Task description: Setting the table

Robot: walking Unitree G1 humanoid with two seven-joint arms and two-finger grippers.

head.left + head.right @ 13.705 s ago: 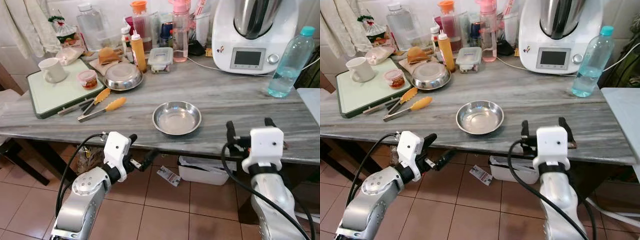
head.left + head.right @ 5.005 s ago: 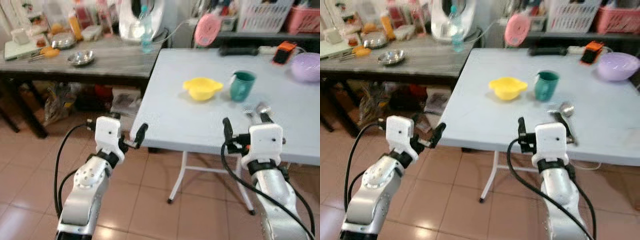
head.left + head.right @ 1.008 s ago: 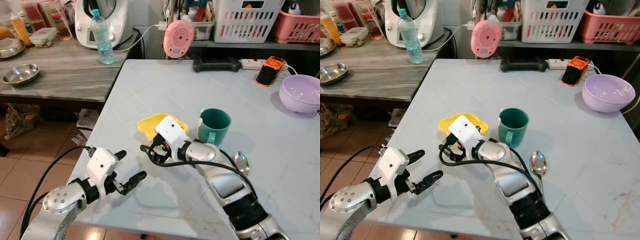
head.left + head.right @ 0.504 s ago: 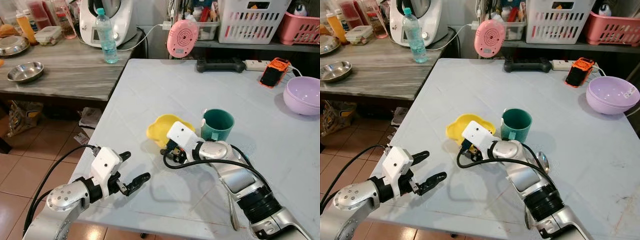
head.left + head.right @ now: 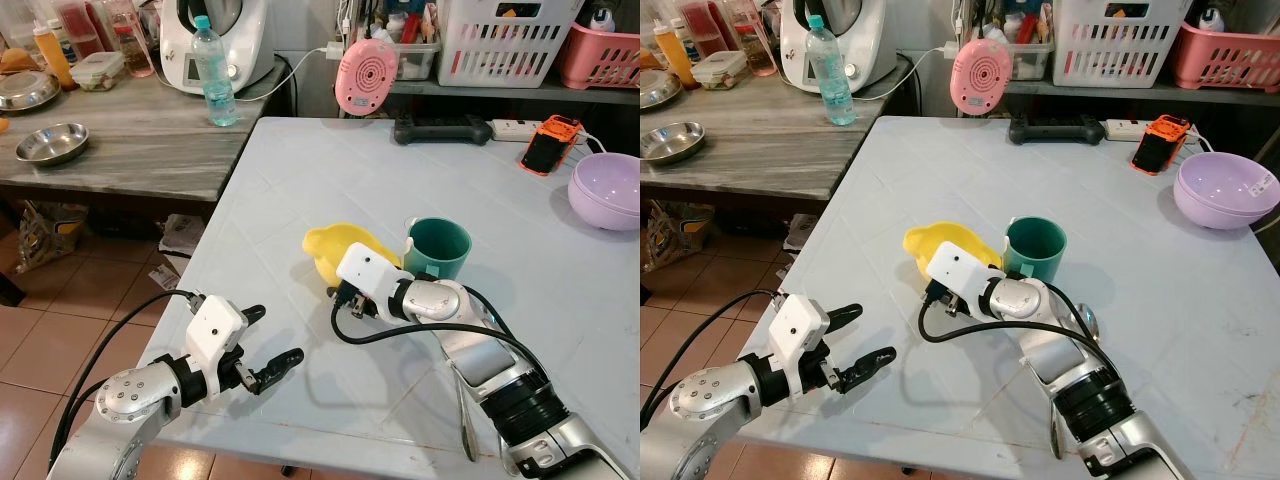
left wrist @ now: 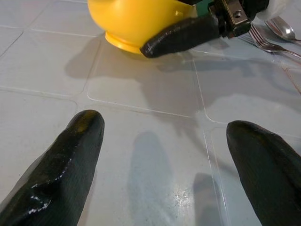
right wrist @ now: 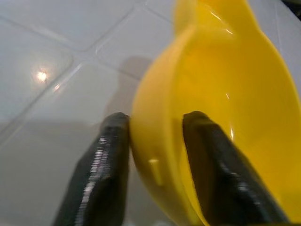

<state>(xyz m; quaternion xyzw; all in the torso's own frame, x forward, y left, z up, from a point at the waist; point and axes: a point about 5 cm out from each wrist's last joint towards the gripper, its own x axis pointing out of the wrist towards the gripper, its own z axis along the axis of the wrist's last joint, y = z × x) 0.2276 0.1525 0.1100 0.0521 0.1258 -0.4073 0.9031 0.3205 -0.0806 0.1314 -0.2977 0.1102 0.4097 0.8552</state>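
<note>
The right gripper [image 7: 155, 127] pinched the rim of the yellow bowl [image 5: 341, 249], tilted beside the green mug [image 5: 437, 249] on the table [image 5: 330, 170]. The left gripper [image 5: 262, 350] hovered with fingers spread.

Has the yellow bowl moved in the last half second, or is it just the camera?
Yes. The yellow bowl has tipped up and shifted closer to the green mug, with the right gripper clamped on its rim; the mug and table grid barely shifted.

Two silver arms are showing, each wearing a white boxy wrist block, trailing looped black cables and ending in a left gripper [image 5: 262, 352] and right gripper [image 7: 155, 136] of long black fingers.
</note>
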